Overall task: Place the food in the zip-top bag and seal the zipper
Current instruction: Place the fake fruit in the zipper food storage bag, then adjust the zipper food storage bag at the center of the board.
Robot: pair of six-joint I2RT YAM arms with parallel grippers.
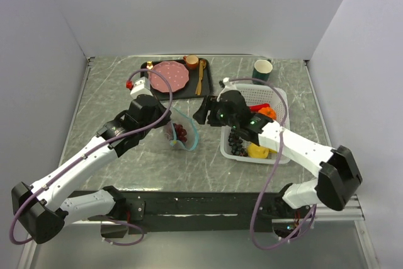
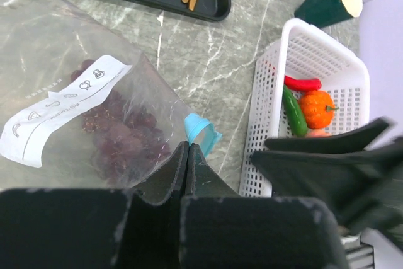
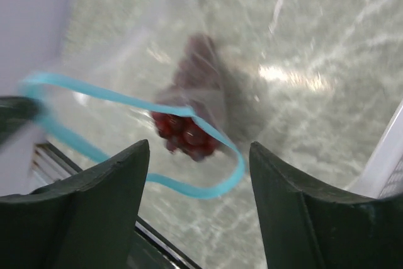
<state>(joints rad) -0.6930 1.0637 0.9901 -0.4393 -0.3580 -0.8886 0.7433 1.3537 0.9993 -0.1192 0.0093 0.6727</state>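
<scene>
I see the grey marble table (image 1: 157,171) first, with the black tray (image 1: 192,92) at its far side and the white mesh basket (image 1: 249,96) to the right of centre. Between them the zip-top bag (image 1: 187,140) stands on the table with its mouth gaping, held up from the left. The pink plate (image 1: 170,75) lies on the tray, and a dark green cup (image 1: 262,68) stands beyond the basket. My left gripper (image 2: 187,155) is clamped tight on the bag's edge, just below the zipper (image 2: 201,131). My right gripper (image 3: 198,146) hangs over the mouth with its fingers spread and nothing between them. One bunch of grapes (image 3: 186,133) lies inside the bag. In the basket I make out more grapes (image 1: 236,145), the lemon (image 1: 257,150), the orange fruit (image 2: 317,108), the red chili (image 2: 302,84) and a green vegetable (image 2: 293,111).
</scene>
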